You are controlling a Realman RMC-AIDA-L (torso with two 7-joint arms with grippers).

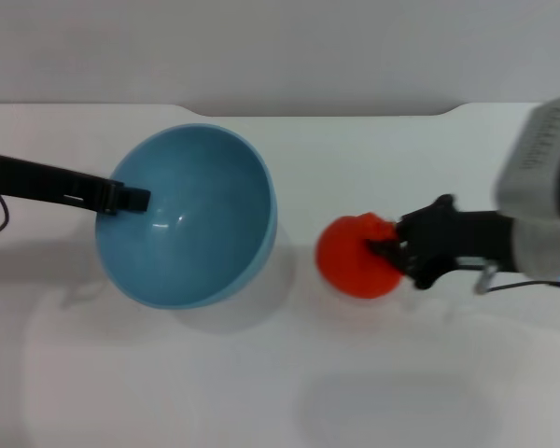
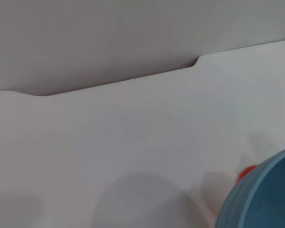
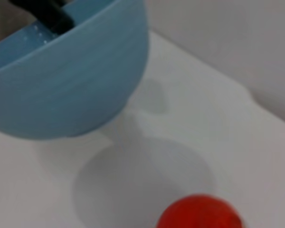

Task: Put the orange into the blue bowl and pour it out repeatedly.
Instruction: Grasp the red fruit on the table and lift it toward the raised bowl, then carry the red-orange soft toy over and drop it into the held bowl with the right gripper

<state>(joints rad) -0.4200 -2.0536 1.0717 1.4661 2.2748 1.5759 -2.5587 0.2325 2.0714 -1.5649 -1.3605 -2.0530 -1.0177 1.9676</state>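
Note:
The blue bowl (image 1: 191, 219) is held above the table, tilted so its empty inside faces the head camera. My left gripper (image 1: 123, 198) is shut on the bowl's left rim, one finger inside the bowl. The orange (image 1: 353, 257) is to the right of the bowl, apart from it. My right gripper (image 1: 392, 250) is shut on the orange's right side. In the right wrist view the bowl (image 3: 71, 80) hangs over its shadow, with the orange (image 3: 199, 213) nearer the camera. The left wrist view catches only part of the bowl and a sliver of the orange (image 2: 247, 172).
A white table (image 1: 280, 373) spreads under both arms, with its back edge (image 1: 317, 114) against a grey wall. Soft shadows of the bowl and the orange lie on the tabletop.

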